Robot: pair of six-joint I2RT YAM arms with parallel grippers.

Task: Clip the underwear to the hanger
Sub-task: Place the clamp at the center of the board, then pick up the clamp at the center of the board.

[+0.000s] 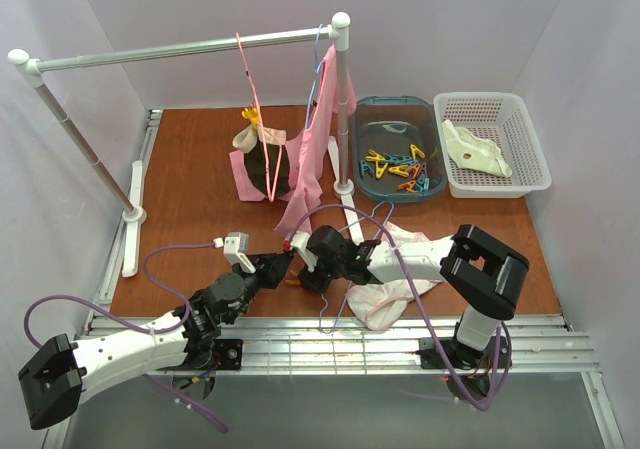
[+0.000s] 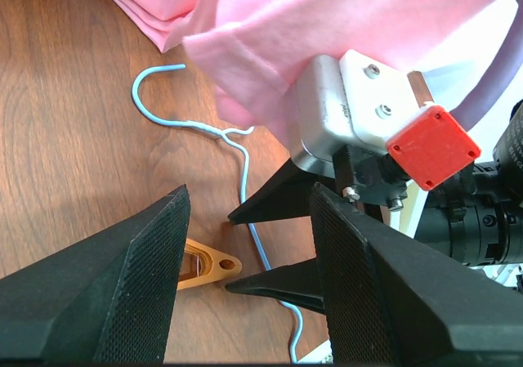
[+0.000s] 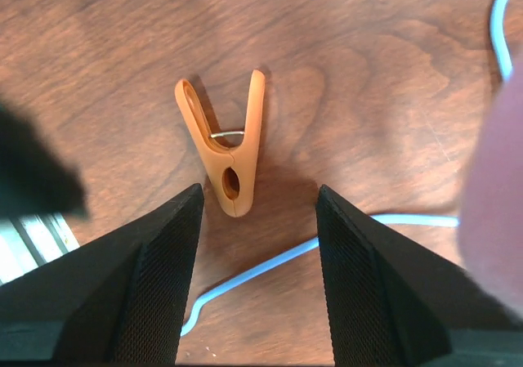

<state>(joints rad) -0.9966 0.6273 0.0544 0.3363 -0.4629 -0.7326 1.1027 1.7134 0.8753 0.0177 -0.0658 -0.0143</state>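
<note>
The light-blue wire hanger (image 1: pixel 333 319) lies flat on the wooden table, its hook (image 2: pixel 155 89) pointing away in the left wrist view. The pale pink underwear (image 1: pixel 385 309) lies crumpled under my right arm, beside the hanger. An orange clothespin (image 3: pixel 225 150) lies loose on the wood (image 1: pixel 291 281). My right gripper (image 3: pixel 259 191) is open just above the table, with the hanger wire (image 3: pixel 270 265) running between its fingers and the clothespin just beyond its tips. My left gripper (image 2: pixel 249 191) is open facing it, nothing held; the clothespin (image 2: pixel 208 265) peeks out beside its left finger.
A white drying rail (image 1: pixel 190 49) spans the back, carrying a pink hanger with dark underwear (image 1: pixel 268 164) and a long pink garment (image 1: pixel 315 149). A blue bin of coloured clothespins (image 1: pixel 395 164) and a white basket (image 1: pixel 520 119) holding a cream garment stand at the back right.
</note>
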